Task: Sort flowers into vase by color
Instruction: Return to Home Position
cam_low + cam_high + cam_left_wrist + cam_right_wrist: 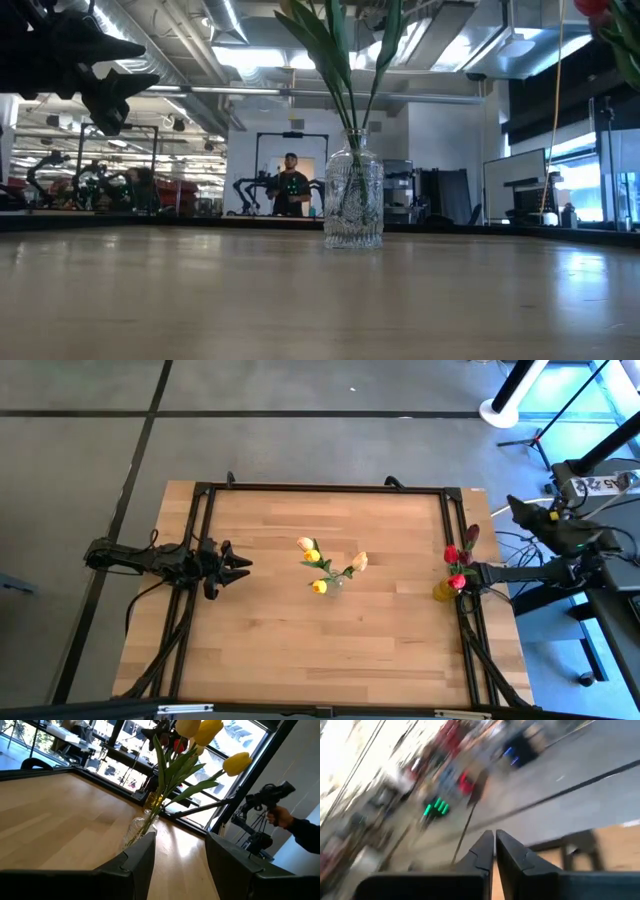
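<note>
**Two vases filled, both my grippers empty**

My left gripper [238,566] hangs parted near the bench's left edge, facing the clear glass vase [353,205] mid-bench, which holds two yellow tulips [312,556] and two peach tulips [359,562]. My right gripper [494,845], pinched closed on nothing, swings in the air past the right edge, away from the yellow vase [443,591] of red and maroon tulips [451,553]. A person [290,187] stands beyond.

Looks like a robotics lab in an open industrial hall. Has a black-framed wooden bench [300,650] standing on a grey floor [80,410] marked with dark lines, with cabled equipment [585,540] and a tripod [545,435] beside it. Shows, beyond the bench, exposed ceiling pipes [330,92], strip lights [230,20], more robot arms [250,190], a monitor [515,180] and a person [290,185] standing among them.
</note>
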Robot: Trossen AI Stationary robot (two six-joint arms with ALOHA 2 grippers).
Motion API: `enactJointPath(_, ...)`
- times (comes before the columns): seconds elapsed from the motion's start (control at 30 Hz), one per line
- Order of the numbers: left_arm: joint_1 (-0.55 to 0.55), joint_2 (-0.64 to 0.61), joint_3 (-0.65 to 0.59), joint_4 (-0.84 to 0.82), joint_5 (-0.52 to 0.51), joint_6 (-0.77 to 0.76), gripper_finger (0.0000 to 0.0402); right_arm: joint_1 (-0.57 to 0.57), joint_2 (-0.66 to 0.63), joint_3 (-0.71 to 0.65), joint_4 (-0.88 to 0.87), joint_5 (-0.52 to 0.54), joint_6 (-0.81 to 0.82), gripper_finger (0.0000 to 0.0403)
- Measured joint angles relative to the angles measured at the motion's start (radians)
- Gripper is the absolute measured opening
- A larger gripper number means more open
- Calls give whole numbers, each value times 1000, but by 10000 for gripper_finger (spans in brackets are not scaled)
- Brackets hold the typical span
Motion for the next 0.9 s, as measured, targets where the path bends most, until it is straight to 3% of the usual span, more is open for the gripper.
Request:
enactJointPath(0.17,0,0,0,0,0,1,169,-1,0,44,173,-348,-358,21)
enactJointPath(0.37,0,0,0,0,0,0,169,0,0,87,317,-546,-610,21)
enactJointPath(0.53,0,0,0,0,0,-19,169,0,0,109,330,-768,-692,21)
enactJointPath(0.7,0,0,0,0,0,-33,169,0,0,142,309,-977,-581,21)
enactJointPath(0.77,0,0,0,0,-1,-33,169,-7,0,145,355,-1054,-607,21)
enactJointPath(0.9,0,0,0,1,-21,-35,169,-56,0,110,461,-1413,-825,21)
